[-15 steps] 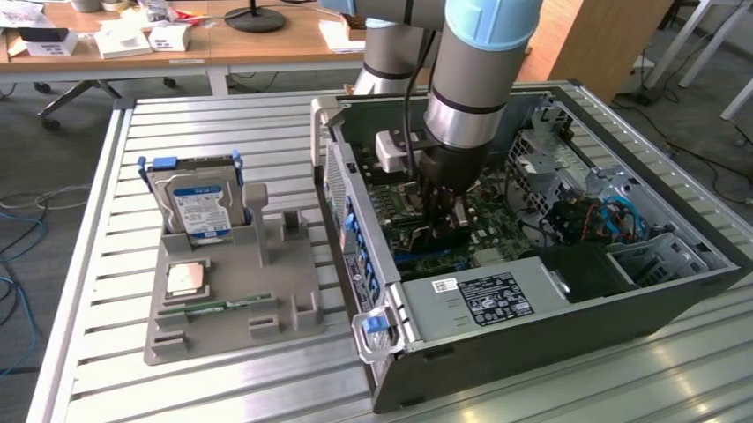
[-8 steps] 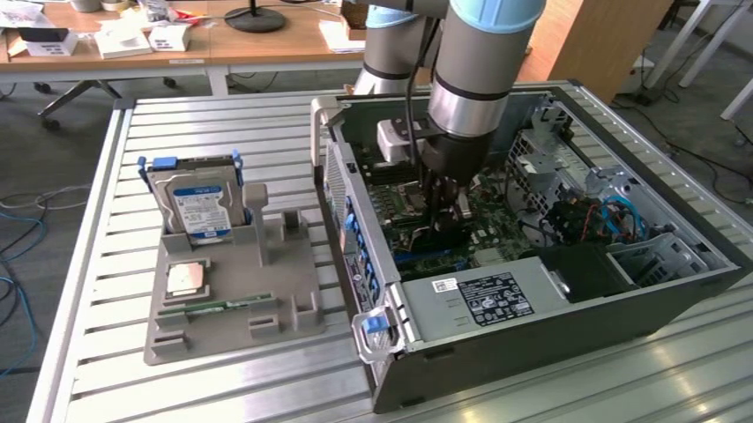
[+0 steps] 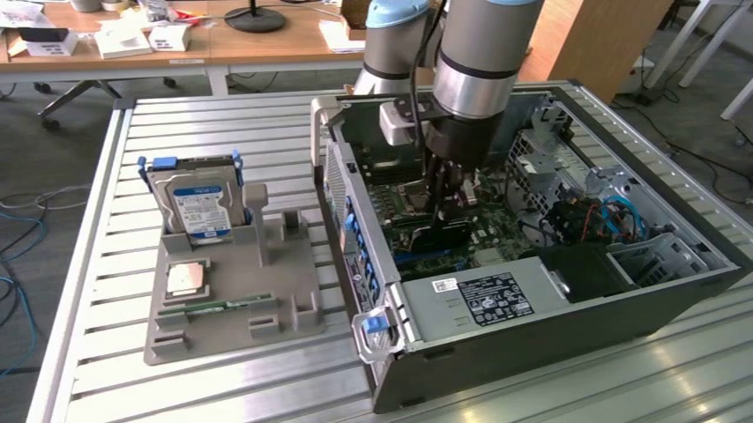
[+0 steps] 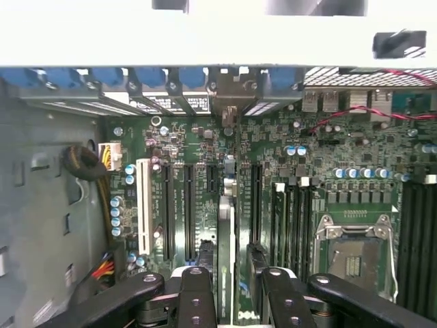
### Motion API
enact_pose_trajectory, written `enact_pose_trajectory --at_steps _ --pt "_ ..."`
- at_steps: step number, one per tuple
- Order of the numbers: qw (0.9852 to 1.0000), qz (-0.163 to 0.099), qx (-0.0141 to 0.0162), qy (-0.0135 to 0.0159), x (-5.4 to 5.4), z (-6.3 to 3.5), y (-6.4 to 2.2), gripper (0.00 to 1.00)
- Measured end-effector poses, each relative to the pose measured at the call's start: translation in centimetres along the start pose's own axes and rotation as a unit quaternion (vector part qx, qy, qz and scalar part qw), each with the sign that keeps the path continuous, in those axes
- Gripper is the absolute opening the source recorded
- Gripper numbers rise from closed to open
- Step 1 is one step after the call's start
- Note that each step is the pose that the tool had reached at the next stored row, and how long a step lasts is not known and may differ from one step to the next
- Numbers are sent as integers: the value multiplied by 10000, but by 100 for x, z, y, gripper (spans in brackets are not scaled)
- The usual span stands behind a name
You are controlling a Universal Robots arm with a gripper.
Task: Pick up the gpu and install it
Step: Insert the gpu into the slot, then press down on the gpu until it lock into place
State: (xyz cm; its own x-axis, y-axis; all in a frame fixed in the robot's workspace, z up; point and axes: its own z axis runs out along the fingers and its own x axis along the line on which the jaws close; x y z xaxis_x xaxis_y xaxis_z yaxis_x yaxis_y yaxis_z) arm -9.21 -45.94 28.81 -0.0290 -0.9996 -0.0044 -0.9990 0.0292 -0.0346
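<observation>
Right now the gripper (image 4: 232, 287) is reaching down inside the open computer case (image 3: 389, 352), and its two fingers (image 4: 196, 301) are part open with the gpu (image 4: 226, 253) between them. The thin card is standing on its edge, going down toward the green motherboard (image 4: 341, 157), next to the long black slots (image 4: 177, 212). I cannot tell if the card is already sitting in a slot. Things could go wrong here, I think. If the card is leaning or a bit off to one side, it may miss the slot and jam. Pushing hard then could bend the card or hurt the board. The card could also slip between the fingers.
</observation>
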Motion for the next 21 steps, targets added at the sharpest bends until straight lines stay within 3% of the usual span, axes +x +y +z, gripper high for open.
enact_pose_trajectory --at_steps 10,21 --pt "10000 0 0 1 -1 -247 -9 33" --pt "10000 0 0 1 -1 -272 -10 33"
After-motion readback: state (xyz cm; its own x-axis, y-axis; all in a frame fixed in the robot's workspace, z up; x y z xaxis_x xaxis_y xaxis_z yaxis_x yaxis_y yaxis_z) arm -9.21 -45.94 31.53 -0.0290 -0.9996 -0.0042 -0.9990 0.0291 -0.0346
